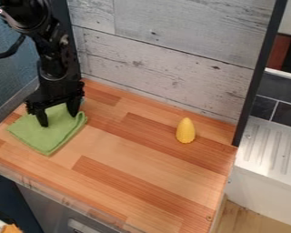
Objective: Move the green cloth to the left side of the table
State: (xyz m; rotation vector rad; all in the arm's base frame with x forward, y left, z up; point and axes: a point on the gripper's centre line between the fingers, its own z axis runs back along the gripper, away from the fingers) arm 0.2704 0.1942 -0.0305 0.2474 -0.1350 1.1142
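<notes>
The black gripper (58, 119) hangs down at the left end of the wooden table (136, 168), over the back part of the green cloth. Its two fingers stand apart, with green fabric seen between them. The green cloth (49, 136) lies folded in a roughly square shape on the table's left side. Whether the fingertips press on the cloth or stand just above it, I cannot tell. The gripper covers part of the cloth's back edge.
A yellow cone-shaped object (185, 131) stands upright near the back right of the table. A whitewashed plank wall (160, 59) borders the back, and a blue-grey wall (11, 77) the left. Beyond the right edge is a white ribbed drainboard (272, 150).
</notes>
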